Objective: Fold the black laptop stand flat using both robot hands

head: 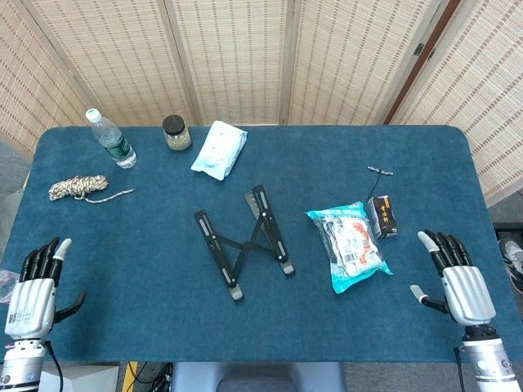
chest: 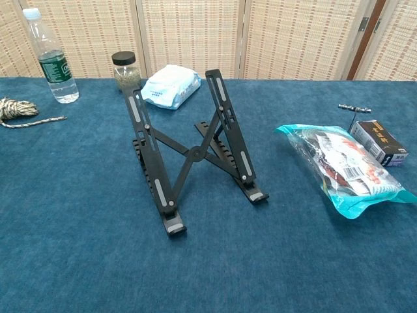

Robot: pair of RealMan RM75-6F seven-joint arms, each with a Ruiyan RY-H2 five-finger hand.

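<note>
The stand (head: 243, 242) sits mid-table, opened up: its two long rails rise from rubber-tipped feet at my near edge and lean away from me toward the far side, crossed braces joining them in the middle. Both my hands are empty with fingers spread, raised over the near corners of the table (head: 245, 327). My left hand (head: 34, 286) is at the left corner, my right hand (head: 453, 273) at the right, and neither touches anything. The stand lies between them, ahead and inward from each, well apart from both. By my reckoning the left hand has the clearer run, since nothing lies between it and the left rail. The right hand, about as far off, has the snack bag (head: 350, 242) and a small box (head: 383, 216) lying between it and the right rail, so I would have to reach in past the near end of the bag. The rails' long axis runs roughly away from me, about equally far apart at both ends, so I judge the fold calls for one hand on each rail from the outside, pressing them together and down.
</note>
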